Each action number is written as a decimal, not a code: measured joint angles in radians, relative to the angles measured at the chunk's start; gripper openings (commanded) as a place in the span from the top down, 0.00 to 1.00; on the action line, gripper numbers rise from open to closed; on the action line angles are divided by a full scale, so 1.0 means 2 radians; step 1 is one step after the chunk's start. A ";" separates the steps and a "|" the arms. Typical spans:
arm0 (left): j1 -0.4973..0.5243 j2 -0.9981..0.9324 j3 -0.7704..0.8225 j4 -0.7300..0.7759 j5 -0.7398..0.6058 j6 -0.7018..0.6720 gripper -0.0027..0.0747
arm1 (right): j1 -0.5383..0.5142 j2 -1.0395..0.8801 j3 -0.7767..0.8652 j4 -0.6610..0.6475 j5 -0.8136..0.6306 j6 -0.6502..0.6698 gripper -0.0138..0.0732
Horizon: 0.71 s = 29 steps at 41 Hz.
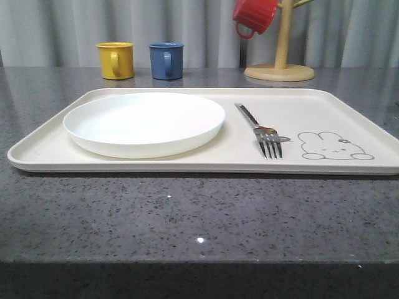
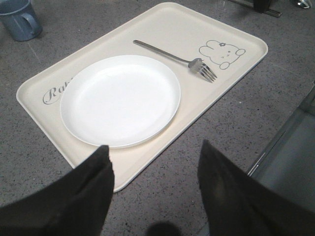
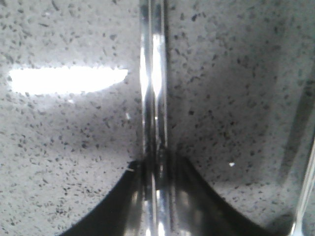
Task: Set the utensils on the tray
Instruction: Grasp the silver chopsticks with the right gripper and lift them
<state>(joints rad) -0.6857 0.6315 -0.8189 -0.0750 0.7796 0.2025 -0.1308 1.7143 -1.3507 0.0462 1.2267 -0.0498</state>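
Observation:
The cream tray (image 1: pixel 349 106) lies across the grey stone table. On it rest the white plate (image 1: pixel 143 121) at the left and the silver fork (image 1: pixel 259 128) beside the rabbit drawing. In the left wrist view my left gripper (image 2: pixel 155 162) hangs open and empty above the table, just off the tray's (image 2: pixel 162 24) near corner, with the plate (image 2: pixel 120 98) and fork (image 2: pixel 172 55) beyond it. In the right wrist view my right gripper (image 3: pixel 155 167) is closing on the pair of flat metal chopsticks (image 3: pixel 153 88), low over the speckled tabletop. The spoon is partly in view.
Behind the tray stand a yellow mug (image 1: pixel 116 60) and a blue mug (image 1: pixel 166 60). A red mug (image 1: pixel 254 15) hangs on a wooden mug tree (image 1: pixel 280 62) at the back right. A thin metal edge (image 3: pixel 305 196) shows beside the chopsticks.

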 measured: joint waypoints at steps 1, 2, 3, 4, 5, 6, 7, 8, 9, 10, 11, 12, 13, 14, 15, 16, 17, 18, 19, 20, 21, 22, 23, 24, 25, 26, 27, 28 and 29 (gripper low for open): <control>0.000 0.000 0.000 0.000 0.000 0.000 0.49 | 0.000 0.000 0.000 0.000 0.000 0.000 0.78; 0.000 0.000 0.000 0.000 0.000 0.000 0.49 | 0.000 0.000 0.000 0.000 0.000 0.000 0.78; 0.000 0.000 0.000 0.000 0.000 0.000 0.49 | 0.000 0.000 0.000 0.001 0.000 0.000 0.78; 0.000 0.000 0.000 0.000 0.000 0.000 0.49 | 0.000 0.000 0.000 0.001 0.000 0.000 0.78; 0.000 0.000 0.000 0.000 0.000 0.000 0.49 | 0.000 0.000 0.000 0.001 0.000 0.000 0.78; 0.000 0.000 0.000 0.000 0.000 0.000 0.49 | 0.000 0.000 0.000 0.001 0.000 0.000 0.78; 0.000 0.000 0.000 0.000 0.000 0.000 0.49 | 0.000 0.000 0.000 0.001 0.000 -0.001 0.78; 0.000 0.000 0.000 0.000 0.000 0.000 0.49 | 0.000 0.000 0.000 0.001 0.000 -0.001 0.78; 0.000 0.000 0.000 0.000 0.000 0.000 0.49 | 0.000 0.000 0.000 0.001 0.000 -0.001 0.78; 0.000 0.000 0.000 0.000 0.000 0.000 0.49 | 0.000 0.000 0.000 0.001 0.000 -0.001 0.78; 0.000 0.000 0.000 0.000 0.000 0.000 0.49 | 0.000 0.000 0.000 0.001 0.000 -0.001 0.78; 0.000 0.000 0.000 0.000 0.000 0.000 0.49 | 0.000 0.000 0.000 0.001 0.000 -0.001 0.78; 0.000 0.000 0.000 0.000 0.000 0.000 0.49 | 0.000 0.000 -0.001 0.002 0.000 -0.001 0.78; 0.000 0.000 0.000 0.000 0.000 0.000 0.49 | 0.000 0.000 -0.003 0.004 0.000 -0.001 0.78; 0.000 0.000 0.000 0.000 0.000 0.000 0.49 | 0.000 0.000 -0.005 0.006 0.000 -0.001 0.78; 0.000 0.000 0.000 0.000 0.000 0.000 0.49 | 0.000 -0.001 -0.008 0.009 0.000 -0.001 0.78; 0.000 0.000 0.000 0.000 0.000 0.000 0.49 | 0.000 -0.004 -0.010 0.013 0.000 -0.001 0.78; 0.000 0.000 0.000 0.000 0.000 0.000 0.49 | 0.001 -0.007 -0.012 0.017 0.000 -0.001 0.78; 0.000 0.000 0.000 0.000 0.000 0.000 0.49 | 0.002 -0.011 -0.016 0.020 0.000 -0.001 0.78; 0.000 0.000 0.000 0.000 0.000 0.000 0.49 | 0.005 -0.017 -0.019 0.025 0.000 -0.001 0.78; 0.000 0.000 0.000 0.000 0.000 0.000 0.49 | 0.008 -0.022 -0.021 0.029 0.000 -0.001 0.78; 0.000 0.000 0.000 0.000 0.000 0.000 0.49 | 0.012 -0.027 -0.025 0.033 0.000 -0.001 0.78; 0.000 0.000 0.000 0.000 0.000 0.000 0.49 | 0.016 -0.032 -0.027 0.038 0.000 -0.001 0.78; 0.000 0.000 0.000 0.000 0.000 0.000 0.49 | 0.023 -0.039 -0.029 0.047 0.000 -0.001 0.78; 0.000 0.000 0.000 0.000 0.000 0.000 0.49 | 0.030 -0.046 -0.030 0.052 0.000 -0.001 0.78; 0.000 0.000 0.000 0.000 0.000 0.000 0.49 | 0.037 -0.052 -0.031 0.060 0.000 -0.001 0.78; 0.000 0.000 0.000 0.000 0.000 0.000 0.49 | 0.044 -0.055 -0.032 0.066 0.000 -0.001 0.78; 0.000 0.000 0.000 0.000 0.000 0.000 0.49 | 0.056 -0.060 -0.032 0.073 0.001 -0.001 0.78; 0.000 0.000 0.000 0.000 0.000 0.000 0.49 | 0.063 -0.062 -0.032 0.079 0.001 -0.001 0.78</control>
<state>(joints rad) -0.6857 0.6315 -0.8189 -0.0750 0.7796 0.2025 -0.0052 1.5904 -1.4138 0.2039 1.2286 -0.0511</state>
